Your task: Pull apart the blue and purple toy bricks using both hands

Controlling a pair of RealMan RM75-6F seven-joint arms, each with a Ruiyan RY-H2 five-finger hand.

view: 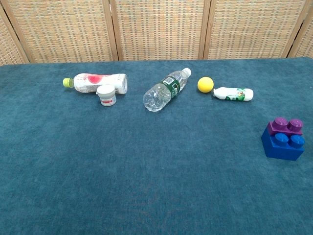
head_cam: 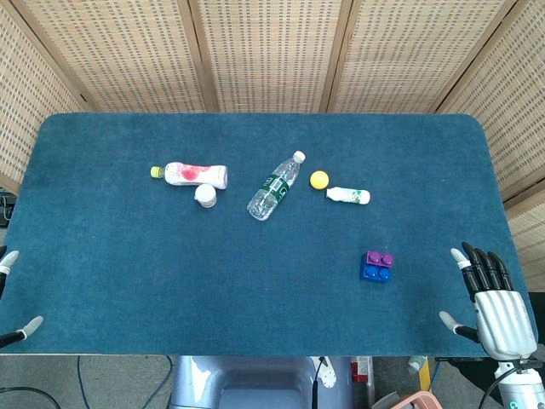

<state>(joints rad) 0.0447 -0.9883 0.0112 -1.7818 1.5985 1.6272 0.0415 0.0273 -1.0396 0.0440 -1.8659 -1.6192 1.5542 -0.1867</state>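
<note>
A purple brick (head_cam: 380, 258) (view: 287, 126) sits joined on top of a blue brick (head_cam: 375, 273) (view: 282, 145) on the teal table, right of centre and near the front. My right hand (head_cam: 494, 302) hovers at the table's front right corner, fingers spread and empty, about a hand's width right of the bricks. Only the fingertips (head_cam: 31, 325) of my left hand (head_cam: 12, 298) show at the far left edge of the head view, apart and holding nothing. The chest view shows neither hand.
Lying across the middle of the table (head_cam: 128, 256) are a white and pink bottle (head_cam: 196, 174), a small white jar (head_cam: 205, 195), a clear water bottle (head_cam: 276, 185), a yellow ball (head_cam: 319, 179) and a small white bottle (head_cam: 348, 195). Woven screens stand behind.
</note>
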